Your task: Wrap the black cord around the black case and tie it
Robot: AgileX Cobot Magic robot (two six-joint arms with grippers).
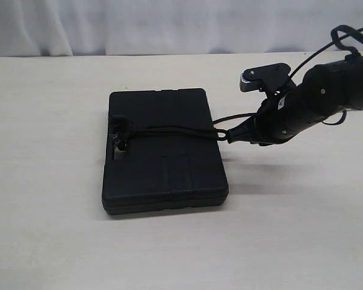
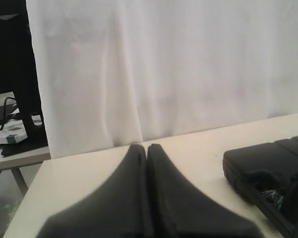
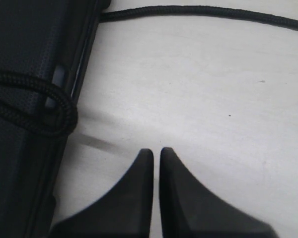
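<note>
Fingers [image 3: 134,198] of the right gripper [image 3: 153,150] are pressing together on nothing, hovering just beside the case [image 3: 25,49] at its long edge. Right there the cord [image 3: 49,109] is bending in a double strand over that edge, and a further length is coming out from under the case and trailing away along the table [image 3: 213,99]. The left gripper [image 2: 147,146] is likewise sitting closed and empty (its dark fingers [image 2: 119,198] are meeting in one seam), off the case's end and apart from it. From the exterior view, the case is lying flat mid-table with the cord crossing its lid from the right edge to the handle slot [image 1: 120,142], where it is bunching in a knot. Beyond the case a curtain [image 2: 164,74] is hanging.
</note>
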